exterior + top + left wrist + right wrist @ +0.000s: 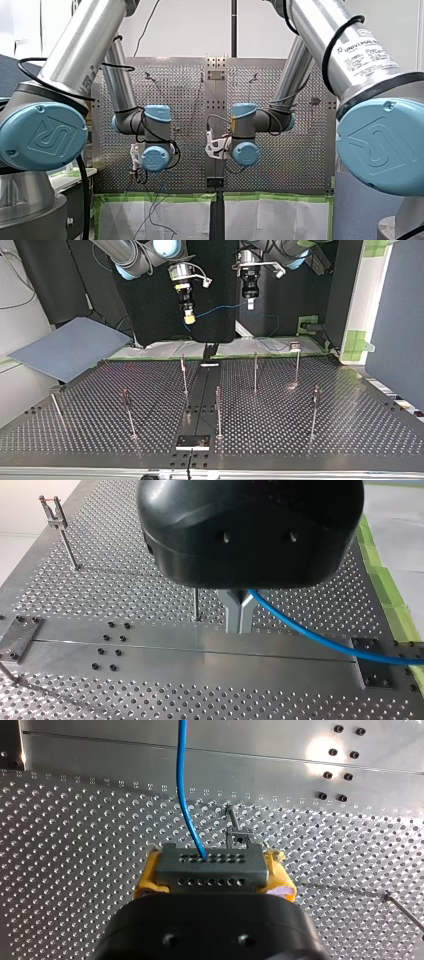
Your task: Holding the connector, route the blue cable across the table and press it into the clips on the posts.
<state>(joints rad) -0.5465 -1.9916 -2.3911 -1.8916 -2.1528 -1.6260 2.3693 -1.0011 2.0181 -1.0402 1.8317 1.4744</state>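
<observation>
one connector (210,875) is pinched by my right gripper (212,865) between two yellow pads (142,884). one blue cable (310,635) is pinched by my left gripper (240,621). seven posts (218,412) are counted on the tabletop (350,432).

My left gripper (239,629), metal fingers (233,615) pinching blue cable (320,637), perforated table (125,580) beneath, clip post (67,542) beyond

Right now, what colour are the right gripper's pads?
Yellow pads, clearest in the right wrist view.

Front, top opposed (shared table (350,430)), wrists near
</observation>
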